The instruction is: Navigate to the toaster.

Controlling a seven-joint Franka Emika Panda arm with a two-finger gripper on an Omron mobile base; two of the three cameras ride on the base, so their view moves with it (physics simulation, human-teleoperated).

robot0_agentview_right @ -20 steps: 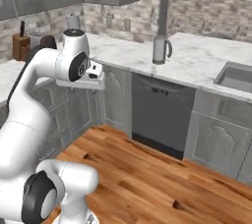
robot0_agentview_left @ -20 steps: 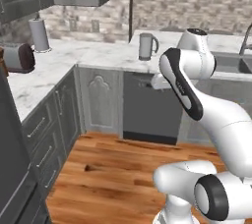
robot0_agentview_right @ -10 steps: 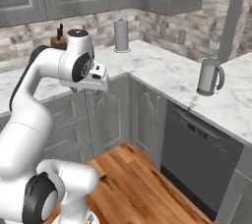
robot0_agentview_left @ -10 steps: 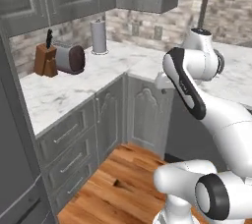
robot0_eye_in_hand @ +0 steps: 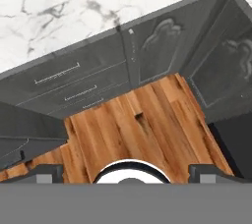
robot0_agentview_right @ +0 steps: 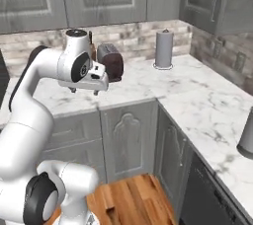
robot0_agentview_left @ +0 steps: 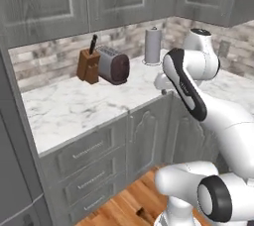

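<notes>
My base has swung left; the toaster (robot0_agentview_left: 113, 64) now sits ahead on the counter (robot0_agentview_left: 74, 108). The gripper's (robot0_agentview_right: 97, 79) open and empty.

toaster (robot0_agentview_left: 113, 65) on counter (robot0_agentview_left: 74, 108), right of knife block (robot0_agentview_left: 88, 66)

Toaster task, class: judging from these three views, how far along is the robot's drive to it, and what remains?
Largely done: the toaster sits in plain sight on the marble counter, beside the knife block, ahead of the base. In hand: nothing is gripped; the gripper points down at the wooden floor, fingers wide apart. Left: probably a short final approach, since the toaster stands at the counter's back.
</notes>
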